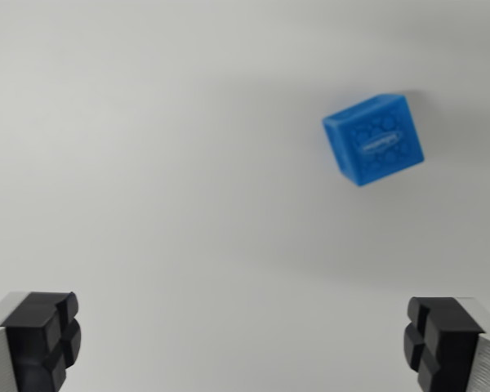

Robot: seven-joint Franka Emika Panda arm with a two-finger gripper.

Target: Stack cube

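blurring blue cube (374, 139), tool (243, 343) cropped

one blue cube (374, 139), two black fingers (41, 339), one plain white surface (163, 163).

The single wrist view looks steeply down from just behind the claw (243, 343), whose two fingertips (41, 336) frame the bottom corners, onto the pale table (163, 163) below, with a cube (374, 139) toward the upper right.
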